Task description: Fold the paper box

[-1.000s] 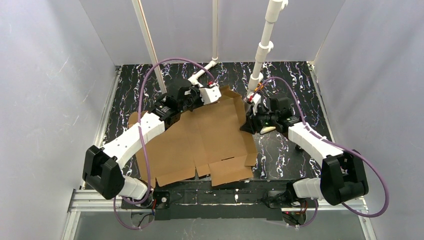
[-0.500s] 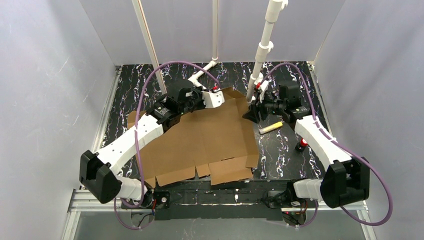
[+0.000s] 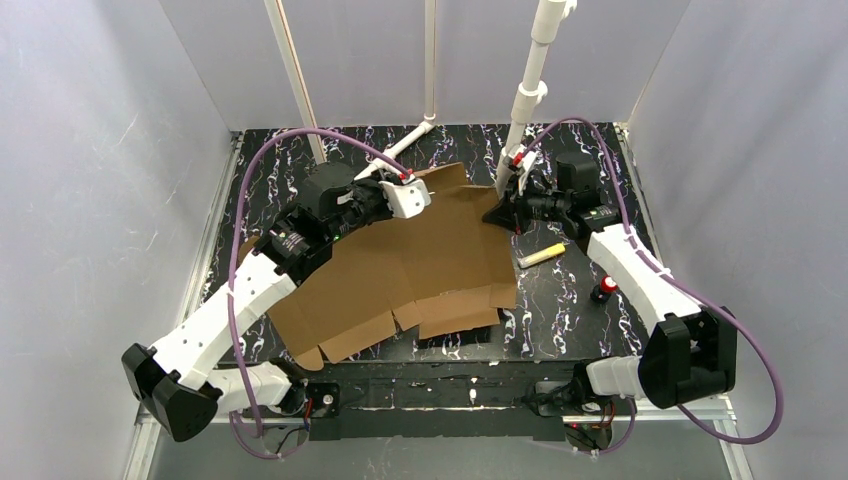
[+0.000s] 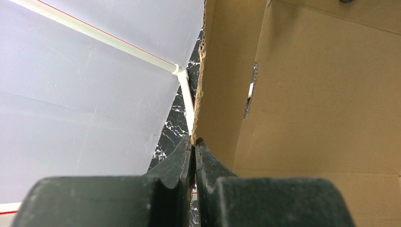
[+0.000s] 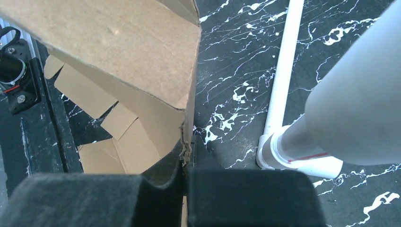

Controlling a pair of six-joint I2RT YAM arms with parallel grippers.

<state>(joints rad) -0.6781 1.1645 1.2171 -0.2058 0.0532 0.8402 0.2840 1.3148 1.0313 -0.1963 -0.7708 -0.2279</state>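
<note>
The paper box (image 3: pixel 420 265) is a brown die-cut cardboard sheet, unfolded, its far edge raised off the black marbled table and its near flaps hanging toward the front. My left gripper (image 3: pixel 412 192) is shut on the sheet's far-left edge; in the left wrist view the jaws (image 4: pixel 194 142) pinch the frayed cardboard edge (image 4: pixel 222 85). My right gripper (image 3: pixel 503 205) is shut on the far-right corner; in the right wrist view the jaws (image 5: pixel 186 153) clamp the torn edge of the cardboard (image 5: pixel 118 42).
White PVC pipes (image 3: pixel 527 90) stand at the back, close to the right gripper, with another pipe (image 3: pixel 296 80) at back left. A yellow stick (image 3: pixel 540 256) and a small red-topped object (image 3: pixel 604 289) lie on the table right of the sheet. Grey walls enclose the table.
Both grippers have risen, lifting the sheet's far edge. The sheet's near flaps slid away from the front edge. The yellow stick and red-topped object became fully visible.
</note>
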